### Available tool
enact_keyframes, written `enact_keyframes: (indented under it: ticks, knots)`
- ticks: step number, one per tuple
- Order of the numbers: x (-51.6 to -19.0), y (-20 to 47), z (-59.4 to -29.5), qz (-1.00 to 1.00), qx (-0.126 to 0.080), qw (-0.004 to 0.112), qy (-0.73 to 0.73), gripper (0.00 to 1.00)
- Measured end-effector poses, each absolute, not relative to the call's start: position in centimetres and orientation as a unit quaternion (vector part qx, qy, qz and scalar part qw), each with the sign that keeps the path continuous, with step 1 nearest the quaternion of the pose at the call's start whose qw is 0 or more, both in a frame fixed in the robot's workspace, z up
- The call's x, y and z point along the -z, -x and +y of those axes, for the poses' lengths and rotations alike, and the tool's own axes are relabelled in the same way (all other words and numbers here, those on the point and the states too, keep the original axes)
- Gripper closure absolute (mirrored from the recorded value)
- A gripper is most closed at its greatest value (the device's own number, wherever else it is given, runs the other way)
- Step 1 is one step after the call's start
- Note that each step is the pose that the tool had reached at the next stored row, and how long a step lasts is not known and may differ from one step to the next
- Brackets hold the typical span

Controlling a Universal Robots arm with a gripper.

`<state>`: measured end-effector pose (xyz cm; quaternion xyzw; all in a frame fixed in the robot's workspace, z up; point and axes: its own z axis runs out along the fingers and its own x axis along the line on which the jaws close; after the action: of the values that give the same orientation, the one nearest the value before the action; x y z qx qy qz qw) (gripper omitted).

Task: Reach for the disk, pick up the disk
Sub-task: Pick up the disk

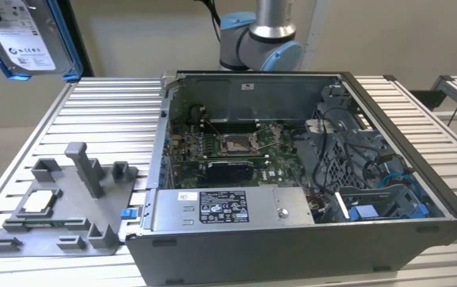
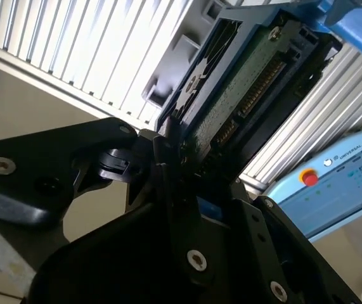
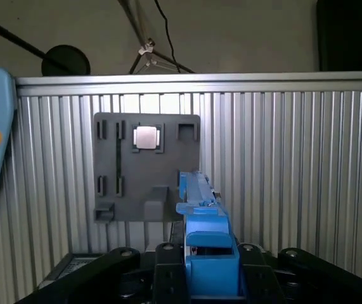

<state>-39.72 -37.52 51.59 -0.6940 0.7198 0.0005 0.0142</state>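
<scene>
Gripper: the black gripper (image 3: 206,256) was clamped on the disk, with one finger (image 3: 166,253) against each flat side of it.
Disk, look: the disk (image 1: 25,33) was a flat silver-grey rectangle with a white printed label, and a blue bracket (image 1: 3,67) framed its edges. In the second wrist view its other face (image 2: 244,82) was a green circuit board with a row of connector pins.
Disk, place: it sat between the fingers and stood out past their tips. It was held in the air, well above the slatted table (image 1: 101,101), at the exterior view's left.
Below: a grey fixture plate (image 3: 123,190) with a small white-topped chip (image 3: 147,137) lay on the table.
Further: an open computer case (image 1: 292,239) stood beside the plate, on the exterior view's right.
</scene>
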Motion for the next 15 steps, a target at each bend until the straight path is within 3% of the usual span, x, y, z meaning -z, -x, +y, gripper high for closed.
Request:
enact_keyframes:
  ticks: [15]
  knots:
    - [-51.6, 36.6, -37.5, 0.716, -0.001, 0.014, 0.698, 1.00]
